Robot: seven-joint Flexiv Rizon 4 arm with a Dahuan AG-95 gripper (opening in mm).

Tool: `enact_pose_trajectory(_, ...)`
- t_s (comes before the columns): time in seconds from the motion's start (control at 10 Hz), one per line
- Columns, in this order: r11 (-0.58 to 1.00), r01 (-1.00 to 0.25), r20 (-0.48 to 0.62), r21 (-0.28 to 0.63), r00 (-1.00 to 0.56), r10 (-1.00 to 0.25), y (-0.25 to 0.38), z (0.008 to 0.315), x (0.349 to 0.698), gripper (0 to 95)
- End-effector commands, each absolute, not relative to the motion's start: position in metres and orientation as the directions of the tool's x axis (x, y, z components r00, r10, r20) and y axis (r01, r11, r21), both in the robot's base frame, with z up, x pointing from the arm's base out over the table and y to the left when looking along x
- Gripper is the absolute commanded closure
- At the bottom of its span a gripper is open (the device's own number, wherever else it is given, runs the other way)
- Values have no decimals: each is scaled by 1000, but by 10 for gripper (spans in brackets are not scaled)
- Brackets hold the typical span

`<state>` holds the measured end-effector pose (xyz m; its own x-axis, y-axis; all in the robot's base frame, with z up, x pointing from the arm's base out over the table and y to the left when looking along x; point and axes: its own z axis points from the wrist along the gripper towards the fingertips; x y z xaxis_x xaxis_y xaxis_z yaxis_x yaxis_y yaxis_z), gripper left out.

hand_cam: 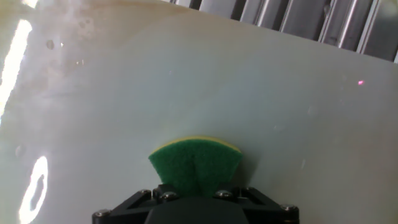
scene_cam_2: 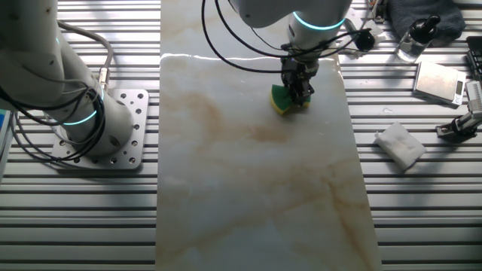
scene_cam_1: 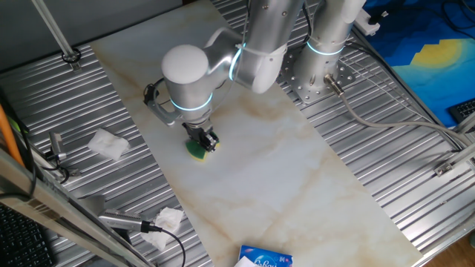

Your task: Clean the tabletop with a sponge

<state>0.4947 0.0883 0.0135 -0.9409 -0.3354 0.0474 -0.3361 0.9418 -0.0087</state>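
My gripper [scene_cam_2: 300,90] pinches the sponge [scene_cam_2: 282,100] against the tabletop [scene_cam_2: 248,196] near one edge; I judge most of the surface is not wiped yet.

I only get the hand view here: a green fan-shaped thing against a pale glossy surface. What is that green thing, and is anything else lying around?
Observer: It is the sponge, yellow with a green layer, pinched in the end effector and bent by the squeeze.
Operator: Is it touching the surface?
Observer: It looks pressed onto the tabletop, near one long edge of the slab.
Operator: Anything else around?
Observer: Yes, crumpled white tissues lie on the ribbed metal surface beside the slab.
Operator: Any dirt left?
Observer: Faint brownish streaks show on the slab; stain or veining, I cannot tell.
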Motion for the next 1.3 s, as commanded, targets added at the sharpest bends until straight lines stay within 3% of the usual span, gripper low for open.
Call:
enact_pose_trajectory(0.1, 940, -341, 46, -9, -939, -340, 85, 13, 500, 570)
enact_pose_trajectory(1.3, 931, -365, 44, -5, -930, -365, 50, 11, 538, 570)
